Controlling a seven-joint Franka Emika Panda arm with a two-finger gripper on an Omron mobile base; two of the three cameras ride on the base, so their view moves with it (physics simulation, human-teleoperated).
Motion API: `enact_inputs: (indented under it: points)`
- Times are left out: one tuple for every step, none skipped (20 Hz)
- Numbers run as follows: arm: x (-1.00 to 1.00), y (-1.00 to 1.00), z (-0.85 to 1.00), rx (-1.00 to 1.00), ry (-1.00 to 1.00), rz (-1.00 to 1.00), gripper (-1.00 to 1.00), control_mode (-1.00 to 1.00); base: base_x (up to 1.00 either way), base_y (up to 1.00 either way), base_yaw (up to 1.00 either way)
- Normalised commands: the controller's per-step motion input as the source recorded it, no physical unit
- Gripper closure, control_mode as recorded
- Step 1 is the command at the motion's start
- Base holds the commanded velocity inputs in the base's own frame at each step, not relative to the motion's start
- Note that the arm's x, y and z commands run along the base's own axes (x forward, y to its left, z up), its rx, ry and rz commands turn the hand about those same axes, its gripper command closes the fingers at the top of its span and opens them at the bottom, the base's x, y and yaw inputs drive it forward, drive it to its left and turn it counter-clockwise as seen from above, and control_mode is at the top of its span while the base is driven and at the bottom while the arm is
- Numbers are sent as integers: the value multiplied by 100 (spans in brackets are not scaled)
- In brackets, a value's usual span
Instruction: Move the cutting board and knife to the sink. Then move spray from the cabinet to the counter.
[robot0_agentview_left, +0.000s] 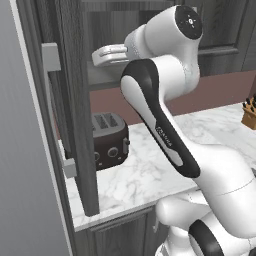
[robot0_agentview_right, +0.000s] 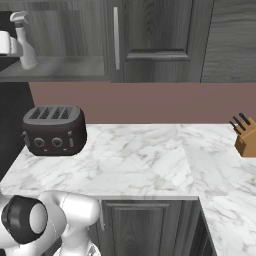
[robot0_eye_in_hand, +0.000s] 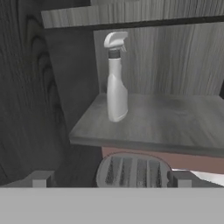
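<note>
Currently end effector (robot0_eye_in_hand: 109, 179) open, empty, facing spray (robot0_eye_in_hand: 116, 78). Spray upright on cabinet (robot0_eye_in_hand: 175, 65) shelf (robot0_eye_in_hand: 166, 122), apart from fingertips. Toaster (robot0_agentview_right: 54, 129) on counter (robot0_agentview_right: 150, 160) below.

Spray (robot0_eye_in_hand: 116, 83): smooth pale plastic. Cabinet (robot0_eye_in_hand: 26, 87): matt dark wood-grain, grey shelf (robot0_eye_in_hand: 166, 122). Counter (robot0_agentview_right: 150, 155): glossy veined marble. Toaster (robot0_agentview_right: 54, 130): dark, satin.

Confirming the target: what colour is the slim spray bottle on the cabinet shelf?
Pale grey-white spray bottle with a darker collar, clearest in the hand view.
</note>
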Motion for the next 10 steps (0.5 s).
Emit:
enact_inputs:
  points:
    - [32,16,0,-3,0,-1,-100,-100,0,0,0]
    - [33,16,0,-3,0,-2,-100,-100,0,0,0]
    - [34,15,0,-2,0,-2,-100,-100,0,0,0]
    - [34,15,0,-2,0,-2,-100,-100,0,0,0]
    - [34,15,0,-2,0,-2,-100,-100,0,0,0]
    - [34,16,0,-2,0,-2,-100,-100,0,0,0]
    - [34,16,0,-3,0,-2,-100,-100,0,0,0]
    - [35,16,0,-3,0,-2,-100,-100,0,0,0]
    - [35,16,0,-2,0,-2,-100,-100,0,0,0]
    - [35,16,0,-2,0,-2,-100,-100,0,0,0]
